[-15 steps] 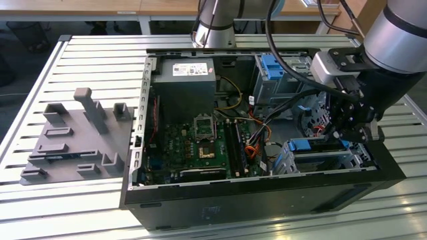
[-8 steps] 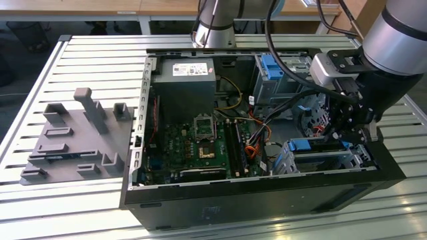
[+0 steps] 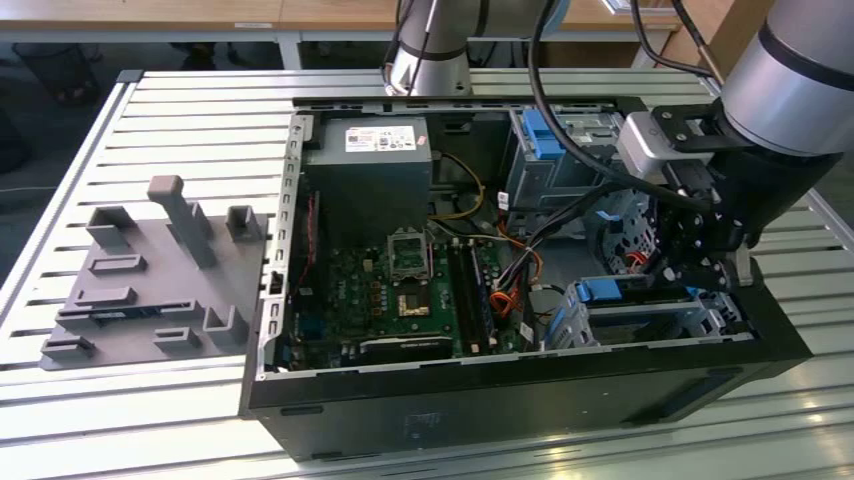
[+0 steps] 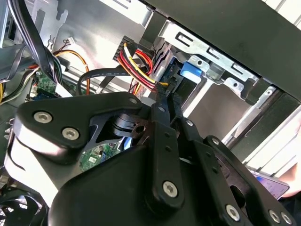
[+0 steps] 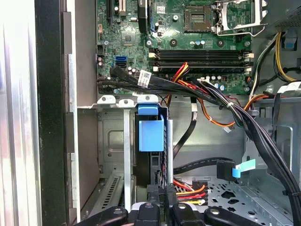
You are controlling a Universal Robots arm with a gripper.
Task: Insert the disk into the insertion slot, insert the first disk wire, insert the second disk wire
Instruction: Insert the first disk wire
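A black, open-sided computer case point(image 3: 534, 385) lies on the pale slatted metal surface point(image 3: 174, 130). Its green motherboard point(image 3: 400, 285) faces up. The robot arm reaches in at the exterior view's right, and its black gripper point(image 3: 717, 272) is lowered into the near corner of the case.

The disk, a flat silver drive in a bright blue plastic carrier point(image 5: 150, 134), already sits inside the insertion slot, the low silver metal cage with perforated sides point(image 5: 113, 141). In the first wrist view the disk is seen edge-on, with the blue tab of its carrier sticking out of the cage mouth.

In the second wrist view the gripper's two fingers are drawn close together. They pinch the end of the disk wire, a bundle of red, yellow and black leads point(image 4: 139, 66). That bundle runs back to a black plug higher up. The pinched end is just beside the blue carrier, and I cannot tell whether it touches the drive.

Further back in the case stands a taller grey drive cage with a blue tab point(image 3: 541, 150). A grey plastic fixture with upright posts point(image 3: 147, 270) rests on the surface at the exterior view's left, right beside the case.
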